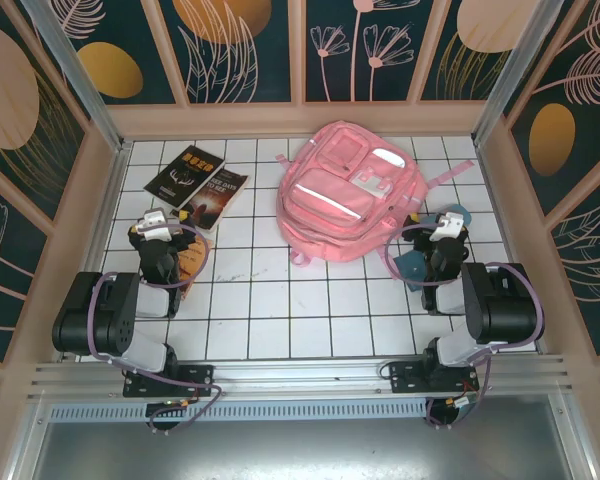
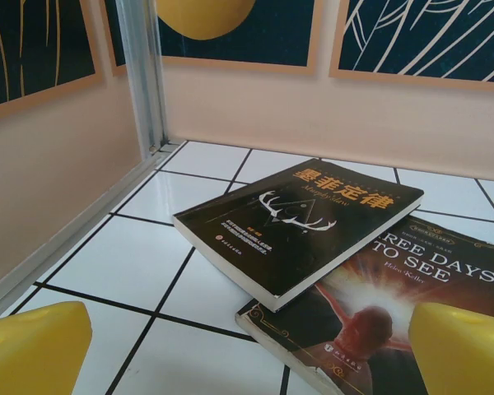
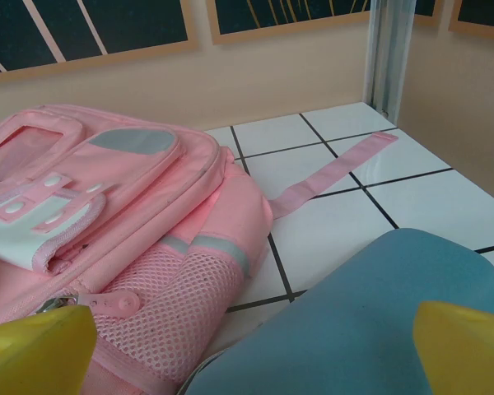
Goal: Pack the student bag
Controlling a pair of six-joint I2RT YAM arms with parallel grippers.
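Student bag, a bulky pink fabric backpack, is lying flat on the white tiled table, just ahead and to the left of the right pincer. Its padded front pockets are bulging softly, a silver-grey strip is running across the cloth, and a mesh side pocket is facing the pincer. One flat pink strap is trailing over the tiles ahead. The right pincer's yellow fingers are standing wide apart, clamping nothing, while a smooth, rounded blue case is lying just beneath and between them; whether it is touching them cannot be told.

The left pincer is likewise gaping wide and holding nothing. Just ahead of it, a glossy black book bearing a white antler design is resting tilted on the edge of a second paperback, titled Three Days to See. A flat orange item is lying beside this pincer, partly hidden by the arm.
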